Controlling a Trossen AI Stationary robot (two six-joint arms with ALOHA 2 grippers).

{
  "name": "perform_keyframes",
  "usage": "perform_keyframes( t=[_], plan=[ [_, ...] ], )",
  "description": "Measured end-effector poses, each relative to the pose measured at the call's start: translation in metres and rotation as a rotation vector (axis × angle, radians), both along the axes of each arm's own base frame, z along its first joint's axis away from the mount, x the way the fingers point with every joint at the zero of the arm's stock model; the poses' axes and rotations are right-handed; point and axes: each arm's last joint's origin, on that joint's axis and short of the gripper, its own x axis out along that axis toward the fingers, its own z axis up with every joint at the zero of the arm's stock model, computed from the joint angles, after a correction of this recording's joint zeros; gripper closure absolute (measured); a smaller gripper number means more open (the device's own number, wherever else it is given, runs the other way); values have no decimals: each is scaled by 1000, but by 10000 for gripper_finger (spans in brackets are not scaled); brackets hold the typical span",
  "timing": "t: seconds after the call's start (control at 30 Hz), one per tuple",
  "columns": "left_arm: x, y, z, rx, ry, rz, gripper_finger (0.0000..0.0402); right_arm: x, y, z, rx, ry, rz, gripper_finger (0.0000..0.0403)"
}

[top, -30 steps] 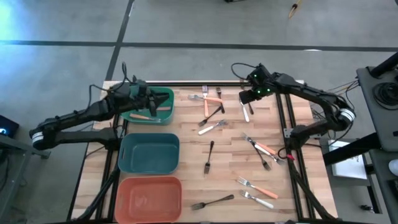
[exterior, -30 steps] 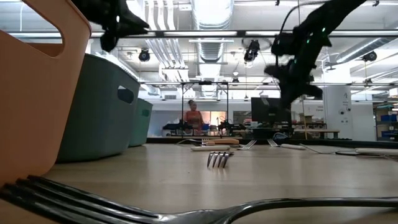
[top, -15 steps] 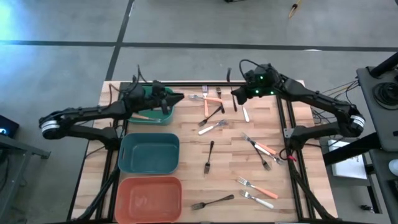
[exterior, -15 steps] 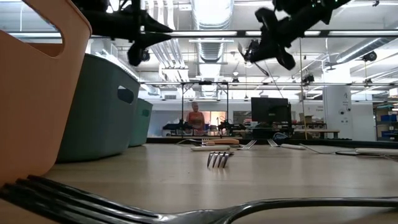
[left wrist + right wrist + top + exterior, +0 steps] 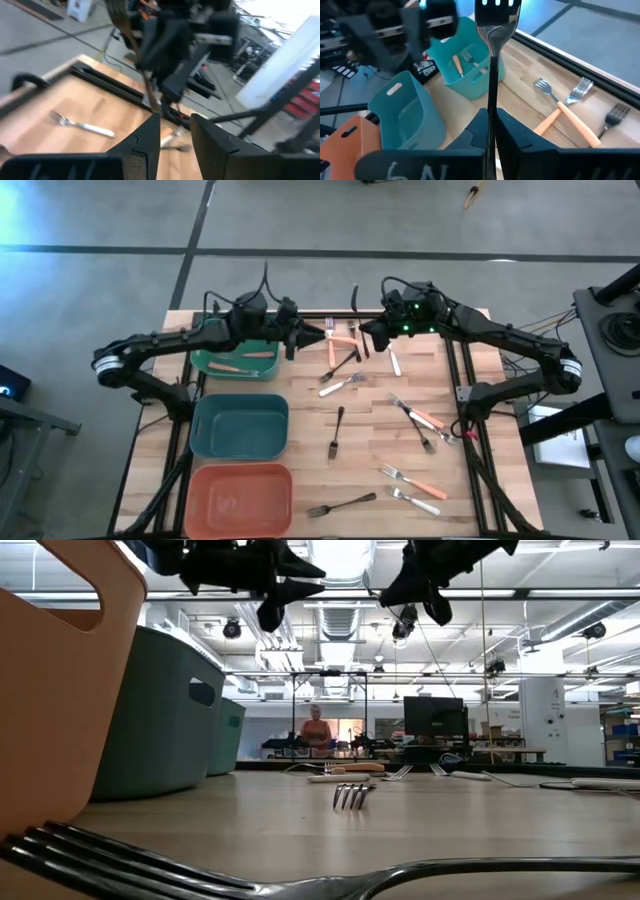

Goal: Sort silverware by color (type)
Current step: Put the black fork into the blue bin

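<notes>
Over the table's far middle my right gripper (image 5: 366,330) (image 5: 490,122) is shut on a black fork (image 5: 492,60). The fork stands about upright, tines (image 5: 497,6) up. My left gripper (image 5: 315,335) (image 5: 175,131) reaches in from the left, open, just short of the fork's lower end (image 5: 152,97); I see no touch. Other forks lie on the wood: orange-handled (image 5: 340,340), white-handled (image 5: 395,363) and black (image 5: 337,430). The green bin (image 5: 215,363) at the far left holds an orange-handled fork (image 5: 230,366). My right gripper pinches the black fork's handle (image 5: 491,102) between its two fingers. The fingers come nearly level from the table's right and lie across the fork. Lifted clear of the table, the fork stands about upright, tines above the fingers and handle end below them.
A teal bin (image 5: 240,427) and a salmon bin (image 5: 240,495) stand along the left side, nearer than the green one. More forks are scattered at the right (image 5: 425,420) and near right (image 5: 412,483), with one black fork (image 5: 343,505) by the salmon bin. A person (image 5: 314,730) stands far off in the room.
My right gripper has risen with the black fork, tipped from pointing down to nearly level, and gone toward the table's left. My left gripper has travelled from over the green bin toward the table's right, up to the fork.
</notes>
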Motion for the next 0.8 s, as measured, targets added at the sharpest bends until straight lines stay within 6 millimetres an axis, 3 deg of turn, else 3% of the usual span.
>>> perform_keyframes(
  t=[0.37, 0.8],
  plan=[
    [30, 15, 1, -19, -98, 73, 309, 7, 12, 9, -40, -44, 23, 393],
    [56, 23, 3, -71, -118, 155, 309, 9, 16, 9, -157, 6, -137, 392]
  ],
)
